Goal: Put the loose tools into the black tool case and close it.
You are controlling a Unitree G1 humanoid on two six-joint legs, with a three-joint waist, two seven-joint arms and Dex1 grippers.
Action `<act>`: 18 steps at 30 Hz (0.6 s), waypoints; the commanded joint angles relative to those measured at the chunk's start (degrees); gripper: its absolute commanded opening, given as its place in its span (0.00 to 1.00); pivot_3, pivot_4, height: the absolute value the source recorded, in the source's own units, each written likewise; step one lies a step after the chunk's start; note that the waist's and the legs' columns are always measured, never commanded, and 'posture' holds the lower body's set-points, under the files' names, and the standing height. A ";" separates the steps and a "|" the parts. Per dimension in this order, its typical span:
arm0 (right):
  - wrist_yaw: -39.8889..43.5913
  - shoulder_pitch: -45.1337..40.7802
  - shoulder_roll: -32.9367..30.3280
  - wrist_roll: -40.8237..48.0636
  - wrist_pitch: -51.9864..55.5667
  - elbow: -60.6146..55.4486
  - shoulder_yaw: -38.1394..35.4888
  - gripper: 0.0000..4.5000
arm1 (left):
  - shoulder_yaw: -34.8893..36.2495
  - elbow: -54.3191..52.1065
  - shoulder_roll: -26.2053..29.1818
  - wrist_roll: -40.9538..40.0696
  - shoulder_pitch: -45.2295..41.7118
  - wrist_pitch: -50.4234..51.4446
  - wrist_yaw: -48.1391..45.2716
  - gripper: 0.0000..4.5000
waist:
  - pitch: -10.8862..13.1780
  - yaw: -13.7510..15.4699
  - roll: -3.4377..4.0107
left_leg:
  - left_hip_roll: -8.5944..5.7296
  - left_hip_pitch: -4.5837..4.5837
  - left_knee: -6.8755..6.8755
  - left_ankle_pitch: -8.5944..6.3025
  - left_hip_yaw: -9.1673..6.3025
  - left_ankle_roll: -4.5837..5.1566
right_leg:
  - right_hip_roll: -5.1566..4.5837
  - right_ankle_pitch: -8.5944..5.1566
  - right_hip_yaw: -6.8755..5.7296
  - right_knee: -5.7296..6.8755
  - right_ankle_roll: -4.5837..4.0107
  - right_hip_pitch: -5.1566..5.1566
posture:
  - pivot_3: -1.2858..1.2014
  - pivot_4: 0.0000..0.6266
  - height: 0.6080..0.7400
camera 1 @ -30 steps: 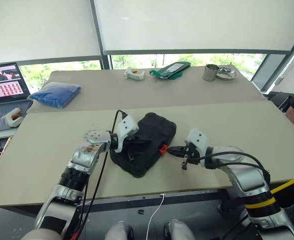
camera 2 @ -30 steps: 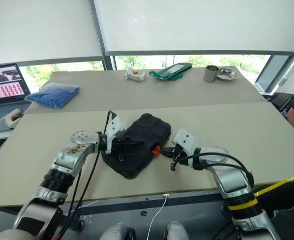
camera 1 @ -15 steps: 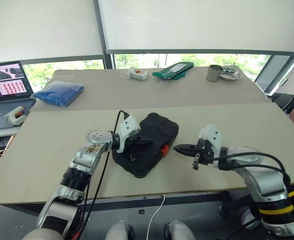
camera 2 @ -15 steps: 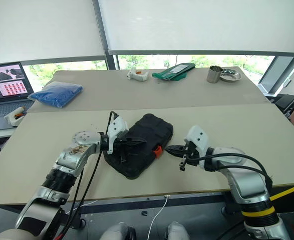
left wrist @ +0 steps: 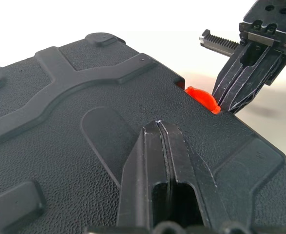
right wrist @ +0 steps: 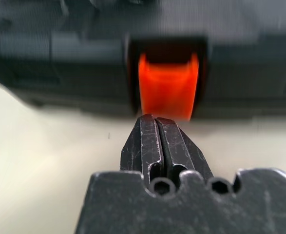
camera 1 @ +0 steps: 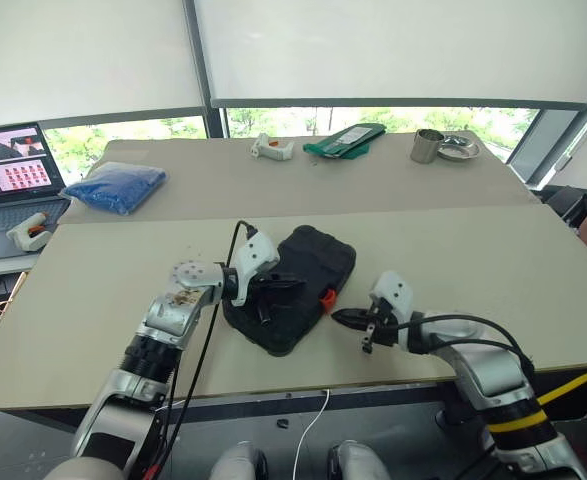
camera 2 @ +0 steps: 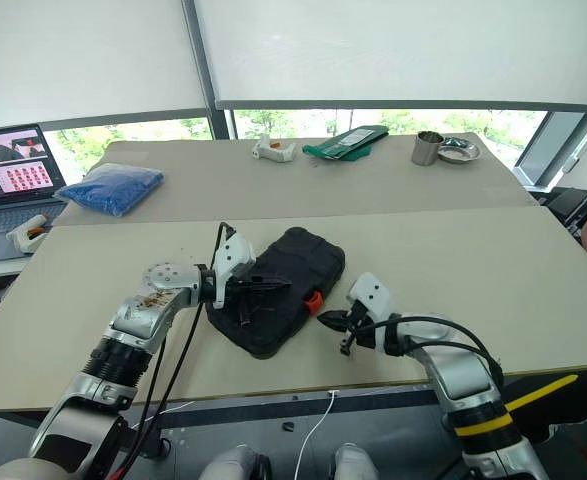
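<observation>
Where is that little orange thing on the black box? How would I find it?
Look at the near tan table, where the closed black tool case lies between the robot's two arms. On the case's edge facing the right gripper sits the orange latch. It is the only bright orange spot on the all-black case.

Two beige desks butted together, near desk (camera 1: 493, 270) and far desk (camera 1: 223, 180). Near desk: the black tool case (camera 1: 303, 285), shut, lying at an angle near the front edge. Far desk: blue bag (camera 1: 113, 187) at left; small white object (camera 1: 271, 150), green pouch (camera 1: 345, 140), metal cup (camera 1: 425, 146) and metal dish (camera 1: 458, 148) along the back.
</observation>
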 commanded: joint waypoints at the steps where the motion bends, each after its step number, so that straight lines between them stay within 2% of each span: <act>1: 0.15 -1.87 0.25 0.20 -1.23 -1.93 -0.06 0.01 | -3.06 4.33 0.92 2.11 3.92 2.79 -0.07 0.00 | 0.00 -0.11 0.00 | 0.00 0.00 0.00 0.00 0.00 -0.01 | 0.00 0.00 0.01 0.02 0.00 0.00 | 0.52 0.24 1.00; 9: 0.38 -3.75 1.68 -0.52 -2.73 1.94 0.86 0.01 | -2.69 4.34 0.57 2.02 4.55 2.12 0.66 0.00 | 0.00 -0.57 0.01 | 0.01 0.05 0.00 -0.02 -0.01 -0.04 | 0.00 0.00 0.00 0.03 -0.01 0.02 | 0.52 0.24 1.00; 15: 1.91 -1.47 0.21 1.00 -4.86 -0.64 -2.68 0.01 | 3.00 0.53 0.35 -3.04 6.66 0.18 0.00 0.00 | -0.01 -0.79 0.02 | 0.03 0.04 0.00 -0.02 -0.01 -0.05 | -0.01 0.04 0.01 0.06 -0.03 -0.02 | 0.52 0.24 1.00; 16: 2.43 -0.18 -0.68 1.97 -5.66 -1.81 -4.58 0.07 | 5.07 -0.73 0.58 -4.66 7.51 -3.55 -1.15 0.12 | -0.01 -0.79 0.02 | 0.03 -0.01 0.00 -0.02 0.00 -0.05 | 0.00 0.04 0.02 0.06 -0.02 -0.06 | 0.52 0.24 1.00; 18: 4.43 2.73 -2.93 4.04 -7.51 -4.38 -7.91 0.17 | 10.14 -3.74 1.03 -9.13 9.06 -7.34 -2.63 0.23 | 0.00 -0.74 0.02 | 0.02 -0.05 -0.08 0.01 0.01 0.01 | -0.01 0.15 0.02 0.02 0.17 -0.11 | 0.52 0.24 1.00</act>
